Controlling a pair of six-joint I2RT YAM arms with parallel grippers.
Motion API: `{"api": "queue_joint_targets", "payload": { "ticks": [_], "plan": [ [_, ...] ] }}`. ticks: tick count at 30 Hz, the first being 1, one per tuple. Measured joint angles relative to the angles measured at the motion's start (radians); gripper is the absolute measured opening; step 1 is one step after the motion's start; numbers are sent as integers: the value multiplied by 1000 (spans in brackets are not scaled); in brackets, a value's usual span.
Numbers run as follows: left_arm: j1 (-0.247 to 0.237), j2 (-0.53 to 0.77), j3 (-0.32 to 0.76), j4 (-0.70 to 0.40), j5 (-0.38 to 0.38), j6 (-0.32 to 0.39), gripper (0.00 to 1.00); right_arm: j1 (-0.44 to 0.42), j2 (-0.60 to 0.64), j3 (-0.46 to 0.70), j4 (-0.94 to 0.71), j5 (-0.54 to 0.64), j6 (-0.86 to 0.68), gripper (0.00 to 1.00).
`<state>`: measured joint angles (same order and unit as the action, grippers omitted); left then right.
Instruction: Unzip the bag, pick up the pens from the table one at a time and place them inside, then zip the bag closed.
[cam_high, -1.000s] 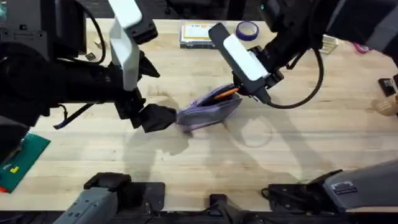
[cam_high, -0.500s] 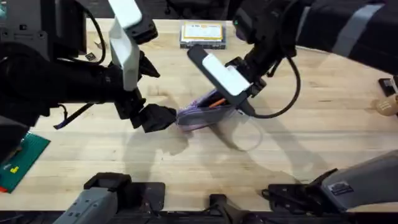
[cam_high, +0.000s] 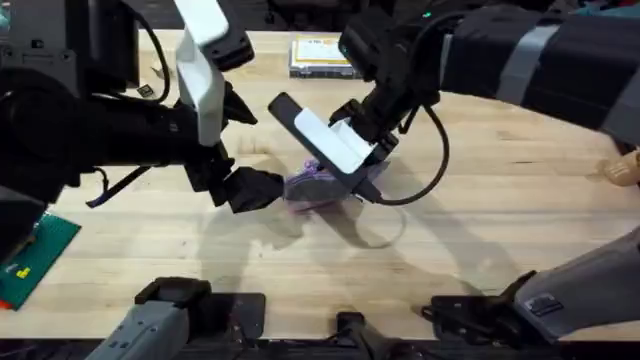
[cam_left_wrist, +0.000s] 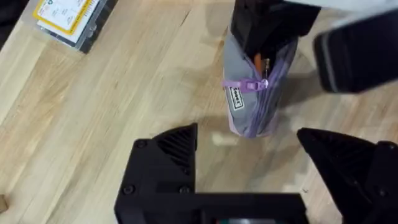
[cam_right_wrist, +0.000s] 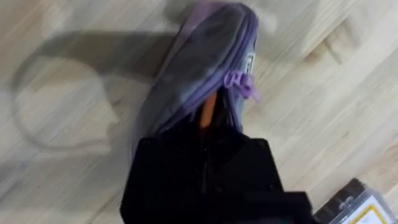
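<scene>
One claw is at the bag (cam_left_wrist: 252, 93): our right claw (cam_right_wrist: 208, 134) is down at its open mouth, clenched on the orange pen (cam_right_wrist: 207, 115), whose body sits partly inside between the purple zipper edges. Our left claw (cam_left_wrist: 245, 152) waits released high above the table, not touching the bag. The bag lies mid-bench (cam_high: 150, 260); a clear box with a yellow label (cam_high: 320, 55) rests farther back.

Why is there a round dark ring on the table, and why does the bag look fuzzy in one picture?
In the overhead view, the ring is the looping cable's shadow on the table. In the right wrist view, the camera is moving, so the bag blurs. In the left wrist view, it looks sharp.
</scene>
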<state>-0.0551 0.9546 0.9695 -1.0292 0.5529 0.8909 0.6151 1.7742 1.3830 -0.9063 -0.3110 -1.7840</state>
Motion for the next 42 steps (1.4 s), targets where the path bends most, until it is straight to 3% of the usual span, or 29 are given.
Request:
{"api": "queue_joint_targets", "payload": {
  "ticks": [4,6,8,10,11,32,37,42],
  "plan": [
    [0,0,0,0,0,0,993,13,0,0,2,-12,4,36],
    [0,0,0,0,0,0,993,13,0,0,2,-18,9,122],
    [0,0,0,0,0,0,993,13,0,0,2,-24,11,349],
    [0,0,0,0,0,0,993,13,0,0,3,-26,11,639],
    [0,0,0,0,0,0,993,13,0,0,5,-29,10,978],
    [0,0,0,0,0,0,993,17,0,0,5,-36,19,998],
    [21,0,0,-11,0,0,993,17,0,4,2,-25,198,998],
    [89,0,0,-34,1,28,993,17,0,43,-22,27,444,996]
  ]
}}
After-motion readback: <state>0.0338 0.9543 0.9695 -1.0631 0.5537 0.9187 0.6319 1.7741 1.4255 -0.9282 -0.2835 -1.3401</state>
